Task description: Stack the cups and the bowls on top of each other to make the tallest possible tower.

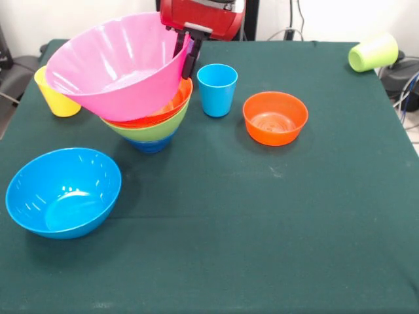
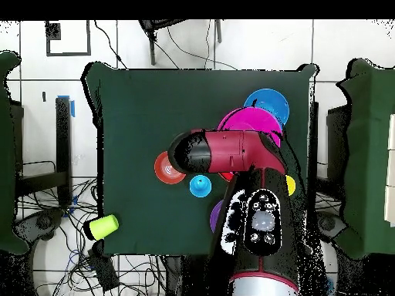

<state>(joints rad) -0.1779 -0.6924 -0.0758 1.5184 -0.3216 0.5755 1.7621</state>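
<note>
My gripper (image 1: 184, 56) is shut on the right rim of the large pink bowl (image 1: 114, 65), one finger inside and one outside. The pink bowl is tilted toward the camera and is held above the tower: the orange-red bowl (image 1: 171, 108) in the lime green bowl (image 1: 154, 131) on the small dark blue bowl (image 1: 149, 144). The light blue cup (image 1: 217, 89) stands upright just right of the tower. The small orange bowl (image 1: 275, 118) is further right. The yellow cup (image 1: 57, 97) stands behind the pink bowl at the left. The lime green cup (image 1: 373, 52) lies on its side at the far right. The light blue bowl (image 1: 63, 191) sits at the near left.
In the overhead view the arm (image 2: 231, 150) covers the tower and the gripper. A sliver of the purple bowl (image 2: 215, 218) shows beside the arm near the robot's base. The green table (image 1: 262, 229) fills the front view. Cables lie off the table's far right corner.
</note>
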